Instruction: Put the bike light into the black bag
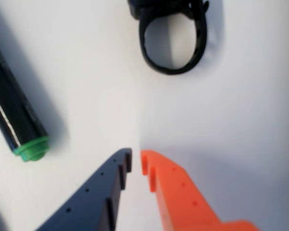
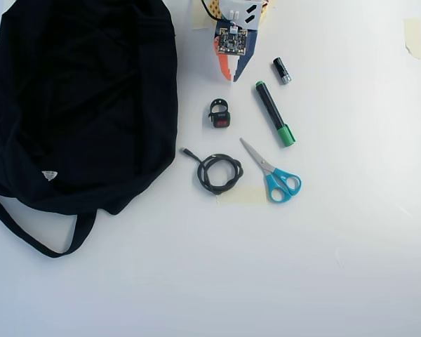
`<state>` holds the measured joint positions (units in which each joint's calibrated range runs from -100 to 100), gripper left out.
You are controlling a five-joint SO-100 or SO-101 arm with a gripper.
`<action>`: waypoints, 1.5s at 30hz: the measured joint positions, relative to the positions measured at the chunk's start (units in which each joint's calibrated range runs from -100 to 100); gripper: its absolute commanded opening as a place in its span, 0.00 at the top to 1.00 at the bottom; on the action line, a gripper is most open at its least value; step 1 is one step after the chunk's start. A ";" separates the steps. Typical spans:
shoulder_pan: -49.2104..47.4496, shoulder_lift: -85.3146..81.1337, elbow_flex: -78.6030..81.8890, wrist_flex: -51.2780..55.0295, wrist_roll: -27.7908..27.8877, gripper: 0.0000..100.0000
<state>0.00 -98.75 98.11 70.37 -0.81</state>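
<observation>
The bike light (image 2: 219,115) lies on the white table, a small black gadget with a red lens face and a strap loop. In the wrist view only its black loop (image 1: 169,70) and a bit of its body show at the top edge. My gripper (image 2: 231,76) hangs just beyond the light in the overhead view, empty. Its dark blue and orange fingers are closed with a thin gap at the tips (image 1: 136,161). The black bag (image 2: 84,105) lies floppy at the left, with a white label (image 2: 49,175) and a long strap (image 2: 28,239).
A black marker with a green cap (image 2: 274,114) lies right of the light and also shows in the wrist view (image 1: 14,115). A small battery (image 2: 281,70), blue-handled scissors (image 2: 275,177) and a coiled black cable (image 2: 219,173) lie nearby.
</observation>
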 measured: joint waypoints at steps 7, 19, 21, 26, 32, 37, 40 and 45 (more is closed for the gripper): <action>0.00 0.00 0.00 0.00 0.00 0.98; 0.00 0.00 0.00 0.00 0.05 0.98; 0.00 0.00 0.00 0.00 0.10 0.98; 0.00 0.00 0.00 0.00 0.10 0.98; -2.65 0.00 0.00 -1.03 0.10 0.98; -5.14 0.08 -0.86 -10.22 0.10 0.98; -5.58 2.32 -3.69 -16.66 0.00 0.98; -5.80 10.46 -7.70 -31.52 -0.05 0.98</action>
<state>-5.80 -88.29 90.41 38.86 -0.85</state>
